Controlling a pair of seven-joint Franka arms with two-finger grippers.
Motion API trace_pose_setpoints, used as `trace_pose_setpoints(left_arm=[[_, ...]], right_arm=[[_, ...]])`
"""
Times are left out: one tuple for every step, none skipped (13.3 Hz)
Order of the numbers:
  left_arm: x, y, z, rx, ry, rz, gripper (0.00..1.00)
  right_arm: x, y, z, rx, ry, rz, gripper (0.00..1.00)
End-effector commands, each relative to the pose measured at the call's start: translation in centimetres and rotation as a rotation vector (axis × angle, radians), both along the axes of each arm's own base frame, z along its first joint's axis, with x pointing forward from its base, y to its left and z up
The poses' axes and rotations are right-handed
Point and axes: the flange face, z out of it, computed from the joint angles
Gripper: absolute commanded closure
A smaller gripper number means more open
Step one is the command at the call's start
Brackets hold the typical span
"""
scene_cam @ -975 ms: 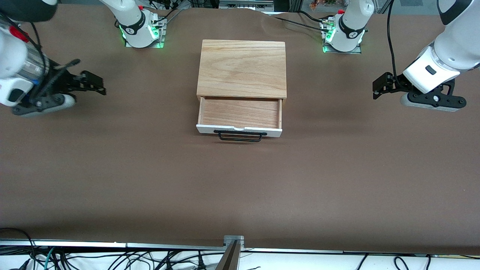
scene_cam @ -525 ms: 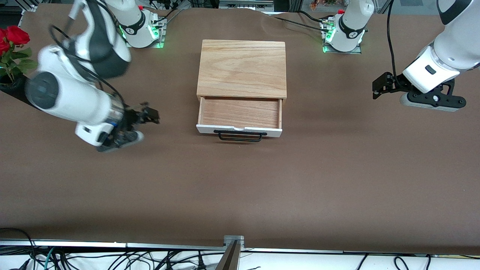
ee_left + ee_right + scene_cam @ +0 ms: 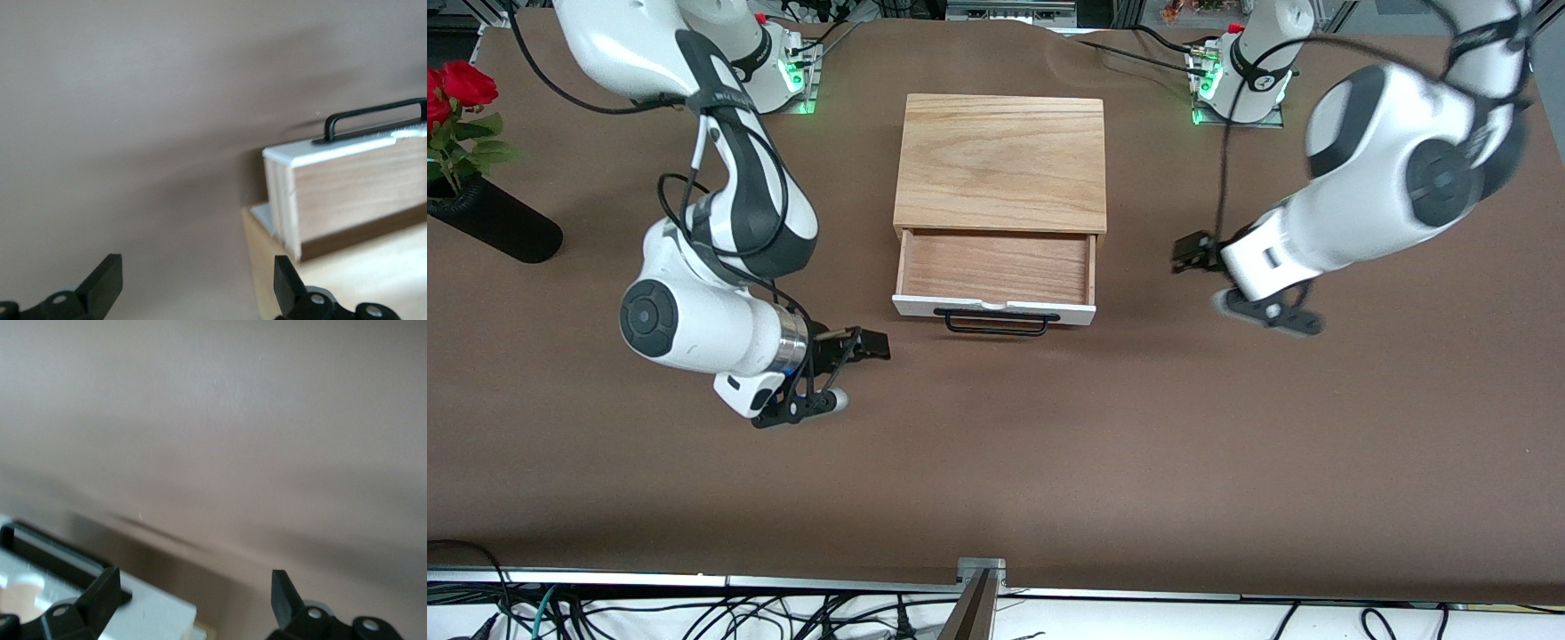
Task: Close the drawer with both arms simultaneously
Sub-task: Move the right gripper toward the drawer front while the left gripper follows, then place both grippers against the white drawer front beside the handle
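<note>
Drawer (image 3: 996, 276) seen pulled out of wooden box housing (image 3: 1000, 162) at bench (image 3: 996, 462) middle, white front panel and black wire handle (image 3: 996, 322) turned toward front camera. Right hand (image 3: 867, 345) held well above bench, toward right arm's end of drawer front, fingers spread, nothing gripped. Left hand (image 3: 1190, 252) held over bench beside drawer's side edge toward left arm's end, fingers parted, nothing gripped. Bare brown bench seen in gaps between each hand and drawer. Vase with roses (image 3: 471, 191) stood at right arm's end, well apart.

Red roses (image 3: 449, 98) — black vase (image 3: 494, 231)
</note>
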Motion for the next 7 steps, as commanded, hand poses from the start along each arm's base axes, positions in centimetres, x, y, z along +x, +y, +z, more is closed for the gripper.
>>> trace_pose_setpoints(left_arm=[[1.3, -5.9, -3.7, -0.086, -0.028, 0.002, 0.00], [1.9, -6.8, -5.7, -0.139, -0.031, 0.028, 0.00], [1.9, -8.4, -7.4, -0.186, -0.021, 0.050, 0.00], [2.0, -9.4, -7.9, -0.224, -0.025, 0.074, 0.00], [2.1, -9.8, -8.4, -0.252, -0.027, 0.096, 0.00], [2.0, -10.5, -9.2, -0.272, -0.018, 0.113, 0.00], [1.9, -11.3, -10.3, -0.281, -0.015, 0.120, 0.00]], right_arm=[[-0.1, 2.8, -1.2, 0.046, 0.025, -0.066, 0.00], [-0.6, 3.4, -2.0, 0.048, 0.058, -0.094, 0.00], [-1.4, 4.4, -2.8, 0.046, 0.083, -0.095, 0.00], [-2.2, 5.4, -3.5, 0.044, 0.104, -0.086, 0.00], [-2.6, 5.6, -4.1, 0.039, 0.117, -0.082, 0.00], [-2.9, 5.5, -4.4, 0.033, 0.134, -0.079, 0.00], [-3.3, 5.5, -5.3, 0.024, 0.152, -0.079, 0.00]])
